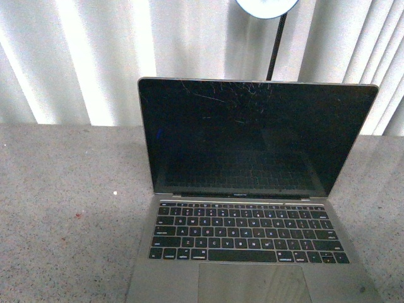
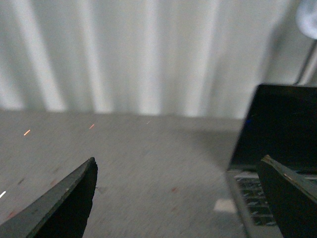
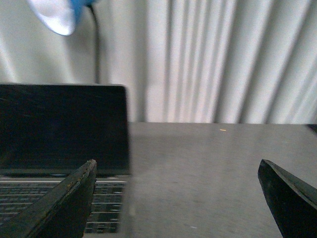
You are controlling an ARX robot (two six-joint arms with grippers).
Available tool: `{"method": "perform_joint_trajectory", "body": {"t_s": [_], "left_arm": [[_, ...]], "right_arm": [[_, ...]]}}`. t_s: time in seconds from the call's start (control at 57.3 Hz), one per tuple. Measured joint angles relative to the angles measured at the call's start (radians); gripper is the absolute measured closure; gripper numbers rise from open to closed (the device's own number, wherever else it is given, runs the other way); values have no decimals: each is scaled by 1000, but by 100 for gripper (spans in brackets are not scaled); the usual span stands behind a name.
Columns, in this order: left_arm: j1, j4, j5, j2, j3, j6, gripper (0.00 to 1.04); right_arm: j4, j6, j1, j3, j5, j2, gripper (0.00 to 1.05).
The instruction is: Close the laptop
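Note:
The silver-grey laptop (image 1: 252, 208) stands open on the grey table, its scratched black screen upright and its black keys and trackpad facing me. Neither arm shows in the front view. In the left wrist view the laptop (image 2: 277, 134) is seen from its left side; my left gripper (image 2: 178, 198) is open and empty, low over the table beside that edge. In the right wrist view the laptop (image 3: 59, 129) is seen from its right side; my right gripper (image 3: 176, 198) is open and empty, over the table beside that edge.
A grey speckled table (image 1: 69, 208) carries the laptop. White pleated curtains (image 1: 95, 57) hang behind it. A lamp with a blue-rimmed head (image 1: 268, 6) on a black stem stands behind the screen; it also shows in the right wrist view (image 3: 57, 15).

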Motion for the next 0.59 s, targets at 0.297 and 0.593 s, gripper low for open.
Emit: {"method": "perform_joint_trajectory", "body": {"t_s": [0.297, 0.593], "left_arm": [[14, 124, -257, 438, 90, -182, 7], [110, 606, 80, 1157, 447, 21, 7]], "right_arm": [[470, -116, -303, 12, -229, 440, 7], [787, -182, -437, 414, -484, 1219, 7]]}}
